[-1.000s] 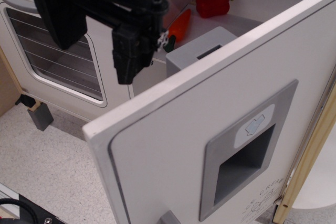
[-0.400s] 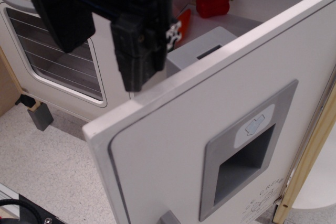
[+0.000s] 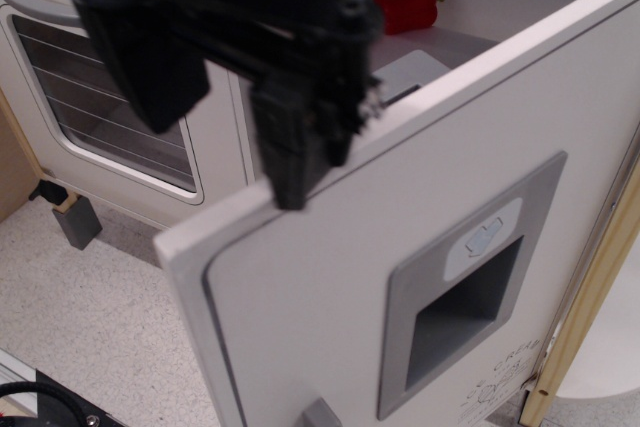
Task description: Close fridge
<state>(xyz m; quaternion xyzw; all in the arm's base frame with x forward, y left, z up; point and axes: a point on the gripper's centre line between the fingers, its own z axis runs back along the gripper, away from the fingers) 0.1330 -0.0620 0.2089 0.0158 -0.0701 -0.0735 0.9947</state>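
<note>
Fridge [image 3: 330,297] door stands wide open at near right, swung toward you. End effector [image 3: 295,162] sits at its top edge; finger spread not discernible. Door looks light, stiff, hinged: push the flat panel, don't grip.

The fridge [image 3: 330,277] door looks smooth, matt white, its recessed panel [image 3: 465,287] matt grey plastic.

Matte black claw [image 3: 240,97] of blocky, angular plastic housings, one small white speckled patch at its edge
</note>
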